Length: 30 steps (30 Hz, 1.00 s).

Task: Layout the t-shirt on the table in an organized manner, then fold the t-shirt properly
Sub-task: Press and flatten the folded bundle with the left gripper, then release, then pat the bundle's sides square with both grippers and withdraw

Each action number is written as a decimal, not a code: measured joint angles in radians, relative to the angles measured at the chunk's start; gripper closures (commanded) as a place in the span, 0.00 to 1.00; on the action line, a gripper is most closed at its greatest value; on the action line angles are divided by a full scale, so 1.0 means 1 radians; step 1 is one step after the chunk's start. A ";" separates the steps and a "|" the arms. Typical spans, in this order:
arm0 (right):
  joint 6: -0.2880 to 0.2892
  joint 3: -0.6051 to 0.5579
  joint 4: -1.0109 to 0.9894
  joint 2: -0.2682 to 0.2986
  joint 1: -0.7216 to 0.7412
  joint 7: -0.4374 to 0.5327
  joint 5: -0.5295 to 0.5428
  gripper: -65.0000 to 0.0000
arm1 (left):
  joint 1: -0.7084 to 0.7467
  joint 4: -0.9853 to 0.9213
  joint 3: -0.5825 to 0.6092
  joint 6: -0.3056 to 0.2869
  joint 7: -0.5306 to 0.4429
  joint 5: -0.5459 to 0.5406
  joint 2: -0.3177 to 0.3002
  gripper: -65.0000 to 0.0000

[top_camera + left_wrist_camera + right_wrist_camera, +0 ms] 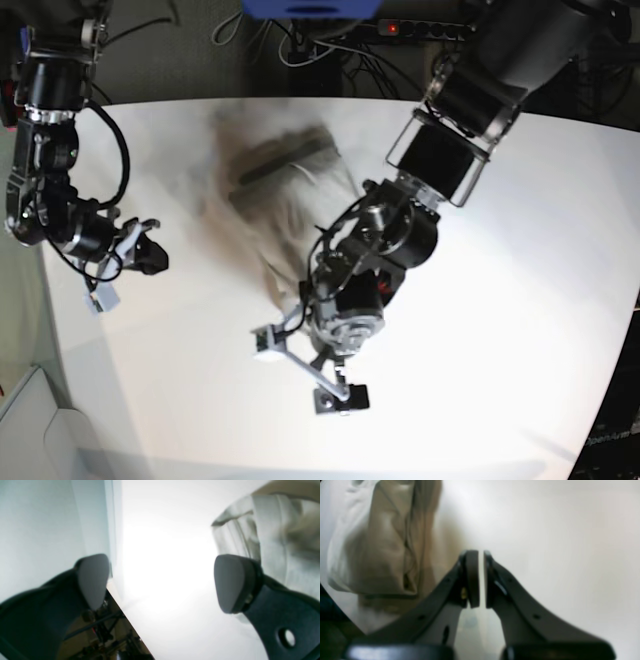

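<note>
The t-shirt [285, 195] lies as a crumpled, motion-blurred heap on the table [500, 300], toward 12 o'clock of the tabletop in the base view; it is not laid out.

Gripper states:
1. Left gripper [305, 370]: jaws spread wide, nothing between them. It sits at 6 o'clock from the heap, over bare table. In the left wrist view the cloth hangs at 2 o'clock, just beyond one pad [231, 583].
2. Right gripper [481, 578]: jaws closed to a thin slit, holding nothing. It sits at 9 o'clock of the table, well apart from the heap.

Probable faults:
1. With neither gripper holding cloth, the heap may settle with layers doubled under, so a later pinch could take 2 layers and the shirt would not open flat.
2. A grasp on a mid-fold instead of a hem or shoulder would likely drag the bundle instead of spreading it.

Visibility limits:
1. Blur conceals collar, sleeves and hem in the base view.
2. Both wrist views are soft and crop the shirt.
3. The left arm covers the heap's near edge.
</note>
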 measured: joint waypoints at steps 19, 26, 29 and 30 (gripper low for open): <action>0.000 -0.044 0.092 -0.090 -0.057 0.002 0.000 0.96 | 0.346 0.249 -0.504 0.010 0.192 0.005 0.028 0.86; 0.000 -0.079 0.092 -0.097 -0.077 0.006 0.000 0.96 | 0.315 0.136 -0.683 0.006 0.171 -0.098 0.109 0.87; 0.000 -0.079 0.092 -0.095 -0.085 0.006 -0.001 0.96 | 0.296 0.077 -0.706 0.015 0.167 -0.229 0.104 0.87; 0.000 -0.079 0.092 -0.095 -0.090 0.005 0.000 0.96 | 0.296 0.068 -0.709 0.017 0.163 -0.273 0.105 0.87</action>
